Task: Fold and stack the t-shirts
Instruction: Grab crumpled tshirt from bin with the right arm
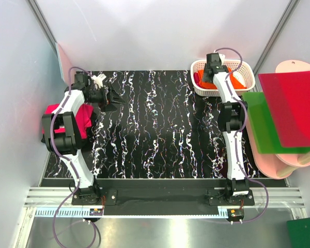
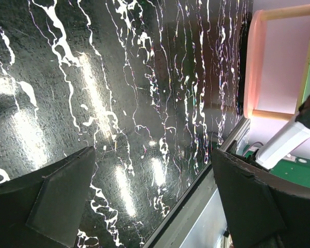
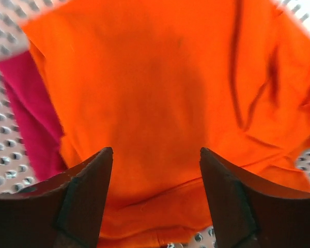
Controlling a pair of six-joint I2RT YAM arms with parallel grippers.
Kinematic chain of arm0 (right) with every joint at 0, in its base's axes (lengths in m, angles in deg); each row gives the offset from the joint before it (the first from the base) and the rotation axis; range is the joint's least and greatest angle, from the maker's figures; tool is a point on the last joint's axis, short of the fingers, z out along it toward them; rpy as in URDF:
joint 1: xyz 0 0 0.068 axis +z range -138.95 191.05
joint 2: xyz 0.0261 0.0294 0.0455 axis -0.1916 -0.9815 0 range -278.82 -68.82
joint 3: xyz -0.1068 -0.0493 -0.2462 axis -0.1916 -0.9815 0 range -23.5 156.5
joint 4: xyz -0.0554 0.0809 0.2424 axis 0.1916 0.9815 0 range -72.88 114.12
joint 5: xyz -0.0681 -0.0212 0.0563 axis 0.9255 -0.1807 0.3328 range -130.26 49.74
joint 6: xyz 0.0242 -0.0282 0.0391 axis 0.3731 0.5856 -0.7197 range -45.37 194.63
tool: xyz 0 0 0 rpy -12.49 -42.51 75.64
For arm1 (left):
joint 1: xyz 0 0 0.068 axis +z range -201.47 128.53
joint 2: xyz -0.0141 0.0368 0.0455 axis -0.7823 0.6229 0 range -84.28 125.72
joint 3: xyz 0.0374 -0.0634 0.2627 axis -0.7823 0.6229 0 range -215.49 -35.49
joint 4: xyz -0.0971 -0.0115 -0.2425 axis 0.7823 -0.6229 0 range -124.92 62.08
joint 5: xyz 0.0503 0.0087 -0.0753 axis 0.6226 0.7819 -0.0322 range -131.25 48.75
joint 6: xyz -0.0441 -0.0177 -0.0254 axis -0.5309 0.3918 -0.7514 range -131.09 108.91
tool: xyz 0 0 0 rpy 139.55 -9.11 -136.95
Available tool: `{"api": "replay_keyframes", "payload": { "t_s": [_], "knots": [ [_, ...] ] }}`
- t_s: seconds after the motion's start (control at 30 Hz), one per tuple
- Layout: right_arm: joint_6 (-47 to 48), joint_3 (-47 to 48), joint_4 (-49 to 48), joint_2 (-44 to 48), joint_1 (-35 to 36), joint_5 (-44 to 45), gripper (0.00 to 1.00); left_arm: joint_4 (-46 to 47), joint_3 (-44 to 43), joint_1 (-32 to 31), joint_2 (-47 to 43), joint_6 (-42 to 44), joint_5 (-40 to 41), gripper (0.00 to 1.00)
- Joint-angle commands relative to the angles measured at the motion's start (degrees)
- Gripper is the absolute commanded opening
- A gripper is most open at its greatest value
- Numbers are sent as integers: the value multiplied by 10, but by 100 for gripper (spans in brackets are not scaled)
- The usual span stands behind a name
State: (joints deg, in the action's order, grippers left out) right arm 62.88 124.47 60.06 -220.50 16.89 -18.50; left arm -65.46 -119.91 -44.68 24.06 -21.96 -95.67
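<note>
Orange creased cloth t-shirt point(image 3: 160, 103), perforated white basket point(image 3: 1, 150)

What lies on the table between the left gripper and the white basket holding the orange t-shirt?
Nothing: the top view shows only bare black marbled tabletop between the left gripper and the basket.

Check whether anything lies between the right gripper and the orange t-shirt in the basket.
Nothing visible does. The right gripper hangs directly over the bright orange cloth t-shirt in the white perforated plastic basket; the magenta cloth shirt lies beside it.
</note>
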Motion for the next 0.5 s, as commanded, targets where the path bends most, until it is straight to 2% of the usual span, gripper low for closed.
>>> {"api": "replay_keyframes", "payload": {
  "t_s": [0.0,0.07,0.1,0.13,0.17,0.2,0.23,0.33,0.47],
  "knots": [
    [-22,31,14,-26,-2,-29,71,12,-25,1,-2,-7,-27,99],
    [-33,30,15,-34,-3,-40,66,12,-25,-1,-4,-7,-23,99],
    [-38,48,25,-45,-4,-47,61,11,-26,-1,-5,-6,-20,99],
    [-42,53,26,-49,-4,-51,50,10,-27,-2,-6,-6,-19,99],
    [-42,59,25,-54,-6,-65,34,8,-29,-1,-6,-4,-19,99],
    [-42,60,25,-56,-6,-67,3,6,-30,-1,-6,-3,-19,99],
    [-45,61,26,-56,-5,-70,0,5,-31,-2,-5,-1,-18,99],
    [-52,57,29,-50,-6,-86,0,4,-36,-4,-3,-1,-18,99],
    [-57,26,29,5,-1,-94,0,3,-40,-7,-5,-2,-10,99]
  ]
}}
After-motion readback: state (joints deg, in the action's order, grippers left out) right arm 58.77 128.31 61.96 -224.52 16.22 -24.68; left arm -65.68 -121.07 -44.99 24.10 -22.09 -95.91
